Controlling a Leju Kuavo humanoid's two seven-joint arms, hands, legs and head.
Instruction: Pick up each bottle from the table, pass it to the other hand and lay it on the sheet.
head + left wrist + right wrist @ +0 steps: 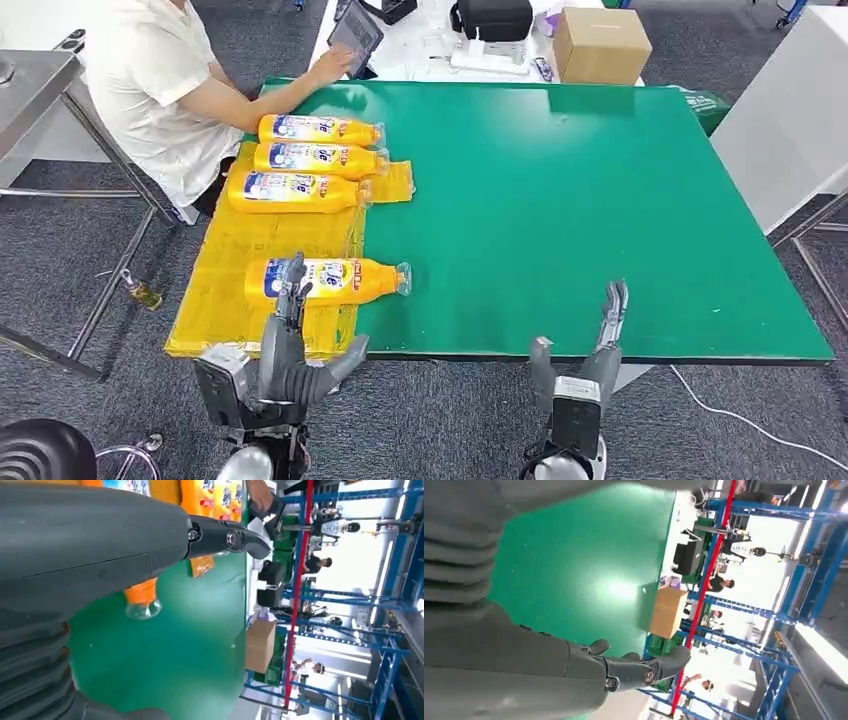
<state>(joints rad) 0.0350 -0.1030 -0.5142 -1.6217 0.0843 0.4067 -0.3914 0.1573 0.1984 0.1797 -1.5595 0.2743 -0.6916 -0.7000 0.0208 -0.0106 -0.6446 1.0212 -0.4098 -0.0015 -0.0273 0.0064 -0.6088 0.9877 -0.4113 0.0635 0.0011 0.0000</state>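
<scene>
Four orange detergent bottles lie on their sides on the yellow sheet (pixel 215 300) spread over the left part of the green surface (pixel 600 220), all with their clear caps toward the middle of the surface. Three of them sit close together in a row at the far end of the sheet: the far bottle (pixel 318 130), the second bottle (pixel 318 158) and the third bottle (pixel 295 191). The near bottle (pixel 330 280) lies apart from these, close to the front edge, its cap past the sheet's edge over bare green. The left hand (pixel 290 350) is raised at that edge, its fingers (pixel 293 290) spread and empty, their tips in front of the near bottle's label. The right hand (pixel 590 350) stands at the front edge further right, fingers extended and apart, holding nothing. A person in a white shirt (pixel 160 90) sits at the far left corner touching a tablet (pixel 355 35), and a cardboard box (pixel 600 45) rests on a white table beyond.
</scene>
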